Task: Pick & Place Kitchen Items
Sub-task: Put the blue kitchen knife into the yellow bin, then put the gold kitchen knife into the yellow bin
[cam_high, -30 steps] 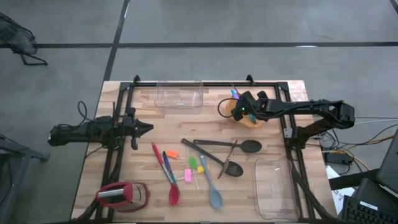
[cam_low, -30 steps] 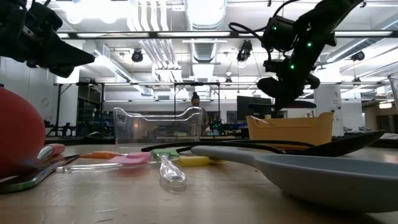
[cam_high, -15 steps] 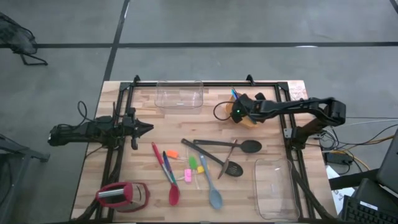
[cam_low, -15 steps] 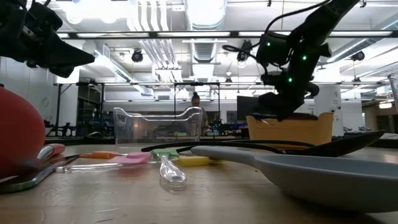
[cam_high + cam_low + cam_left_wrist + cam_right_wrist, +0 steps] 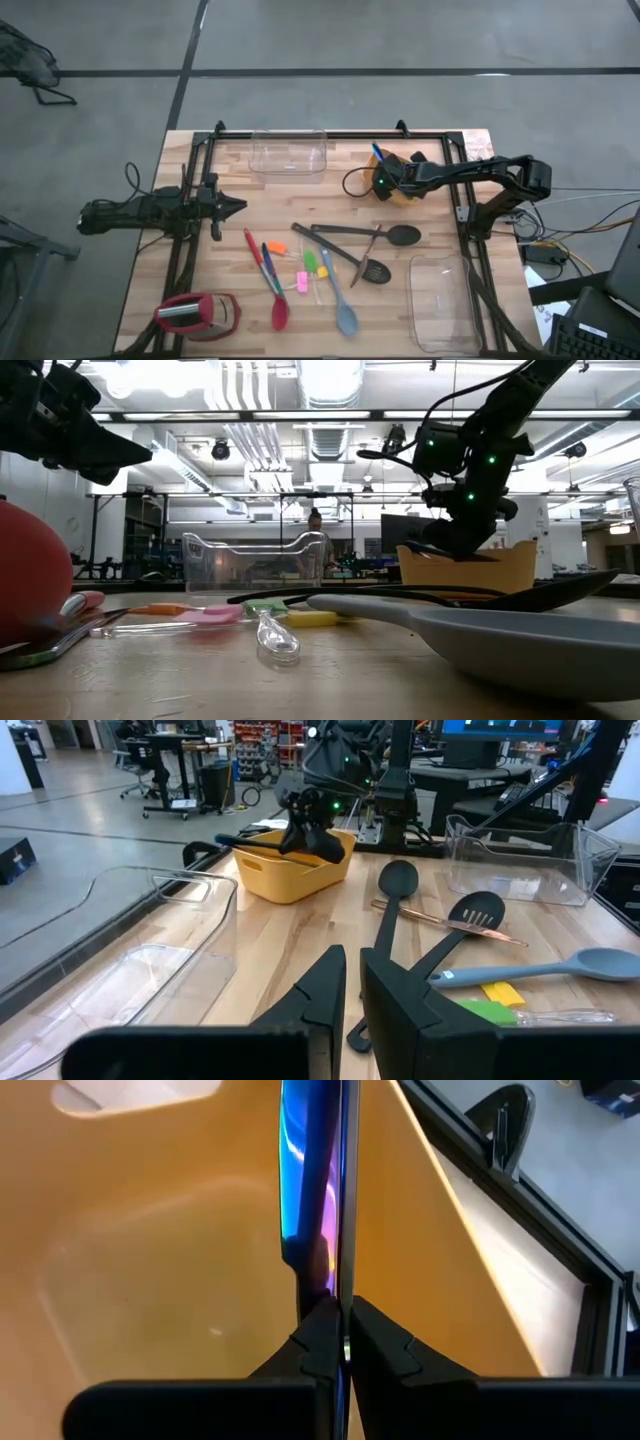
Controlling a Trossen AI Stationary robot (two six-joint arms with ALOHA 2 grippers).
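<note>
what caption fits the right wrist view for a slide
Right gripper shut on a thin iridescent blue utensil, holding it inside the orange bowl.

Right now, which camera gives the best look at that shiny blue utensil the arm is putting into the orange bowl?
The right wrist view: the blue utensil fills it, pinched by the right gripper inside the orange bowl. The high view shows only its tip; in the other views the arm hides it.

The high view looks straight down on the whole tabletop (image 5: 240,190). The low view sits at tabletop level, facing across into the room. The left wrist view faces the orange bowl (image 5: 292,865) at 12 o'clock; the right wrist view sits close inside it. All four share that bowl
</note>
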